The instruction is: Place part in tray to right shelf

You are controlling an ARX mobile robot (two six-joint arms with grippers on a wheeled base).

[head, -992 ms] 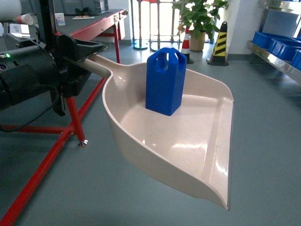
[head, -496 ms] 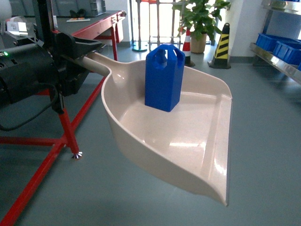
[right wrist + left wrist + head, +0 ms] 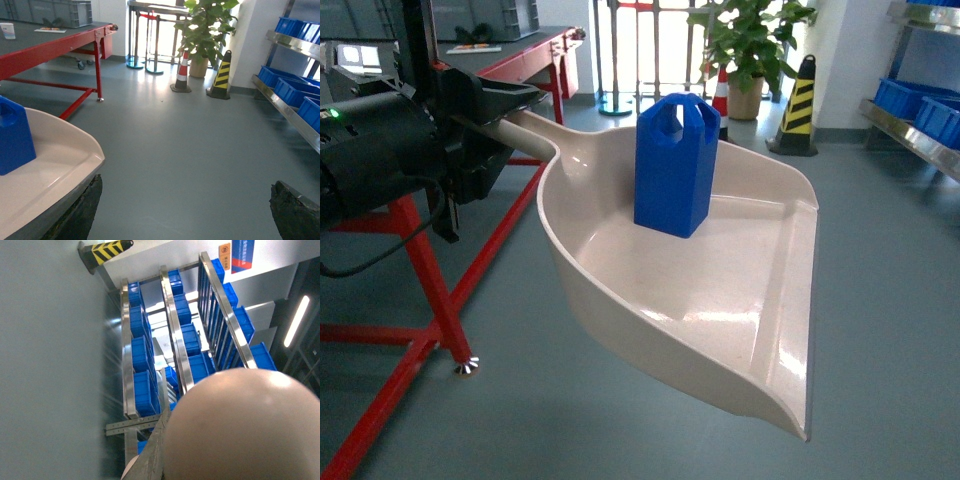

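Ahead on my right stands the right shelf. My left gripper clenches the tray handle, keeping it level so the part stays upright inside. My right gripper is released, empty.

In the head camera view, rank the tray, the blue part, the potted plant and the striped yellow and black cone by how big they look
1. tray
2. part
3. potted plant, partly cropped
4. striped cone
The plant and cone stand farther off, so this reflects apparent size only.
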